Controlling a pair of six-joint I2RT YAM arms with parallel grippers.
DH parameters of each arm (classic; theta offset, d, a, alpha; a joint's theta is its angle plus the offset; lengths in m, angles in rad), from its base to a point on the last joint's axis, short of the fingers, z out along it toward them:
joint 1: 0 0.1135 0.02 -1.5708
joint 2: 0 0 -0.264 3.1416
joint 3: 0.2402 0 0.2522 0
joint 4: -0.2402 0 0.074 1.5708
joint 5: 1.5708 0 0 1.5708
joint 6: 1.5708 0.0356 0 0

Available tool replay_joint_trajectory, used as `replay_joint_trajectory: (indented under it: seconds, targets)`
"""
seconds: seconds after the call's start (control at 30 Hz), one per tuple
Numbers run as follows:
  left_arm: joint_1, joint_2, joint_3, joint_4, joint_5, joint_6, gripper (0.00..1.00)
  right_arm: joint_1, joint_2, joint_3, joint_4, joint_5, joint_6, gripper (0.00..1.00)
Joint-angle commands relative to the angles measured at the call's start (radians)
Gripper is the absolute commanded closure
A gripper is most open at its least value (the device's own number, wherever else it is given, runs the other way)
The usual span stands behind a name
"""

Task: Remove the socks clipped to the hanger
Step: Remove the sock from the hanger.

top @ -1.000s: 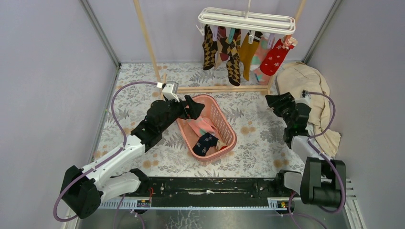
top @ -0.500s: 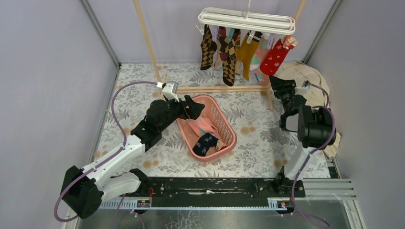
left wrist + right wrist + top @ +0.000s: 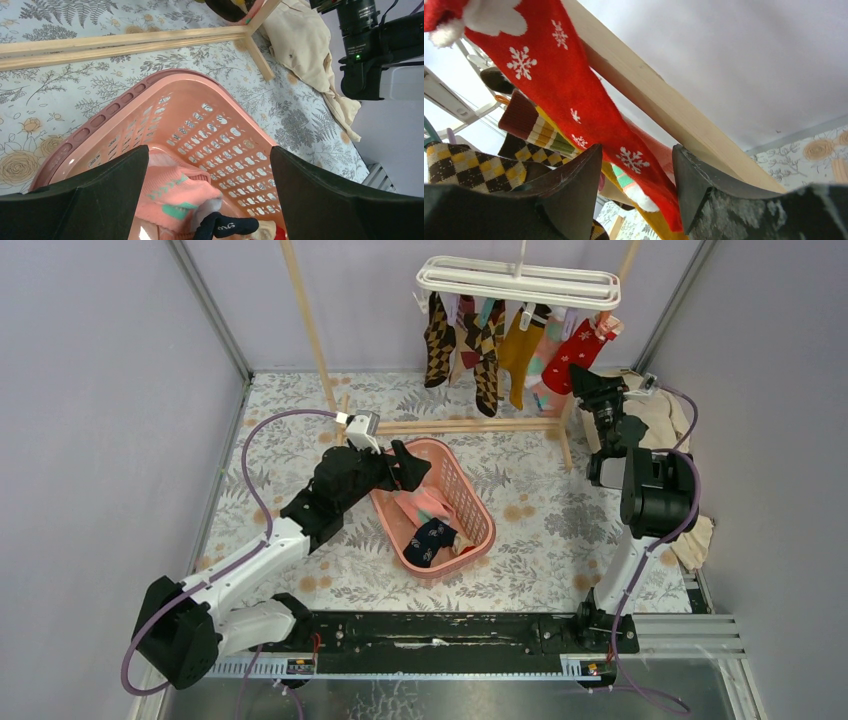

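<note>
Several socks (image 3: 487, 345) hung clipped under the white hanger (image 3: 517, 280) at the table's far edge, right of middle. My right pincer (image 3: 585, 383) stood spread close to the red sock (image 3: 570, 350), gripping nothing. My left pincer (image 3: 410, 462) hovered, also spread, over the pink basket (image 3: 484, 512) near the table's middle, with loose socks (image 3: 430, 530) inside.

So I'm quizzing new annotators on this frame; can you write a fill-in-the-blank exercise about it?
The snowflake sock nearest the right pincer is ____.
The left pincer hovers open over the ____ basket.
Several socks hang clipped to the ____ hanger.
Missing: red; pink; white.
</note>
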Motion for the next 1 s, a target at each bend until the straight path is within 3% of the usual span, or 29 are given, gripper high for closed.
replay_joint_trajectory:
  seconds: [0.0,0.07,0.23,0.4,0.63,0.97]
  targets:
    - [0.005,0.014,0.006,0.054,0.018,0.003,0.01,-0.004,-0.024,0.057,0.05,-0.026,-0.083,0.4]
    - [0.006,0.017,0.005,0.055,0.022,0.001,0.01,-0.004,-0.024,0.069,0.051,-0.049,-0.087,0.46]
    - [0.006,0.02,0.0,0.063,0.024,-0.006,0.01,-0.005,-0.047,0.046,0.102,-0.108,-0.065,0.79]
    - [0.005,0.024,-0.001,0.069,0.038,-0.021,0.01,-0.001,-0.106,-0.024,0.142,-0.138,-0.033,0.99]
    - [-0.003,0.015,-0.006,0.09,0.038,-0.041,0.01,0.067,-0.283,-0.162,0.043,-0.154,-0.109,1.0]
    - [-0.05,0.059,0.101,0.156,0.069,-0.03,0.01,0.31,-0.573,-0.222,-0.44,-0.153,-0.421,1.0]
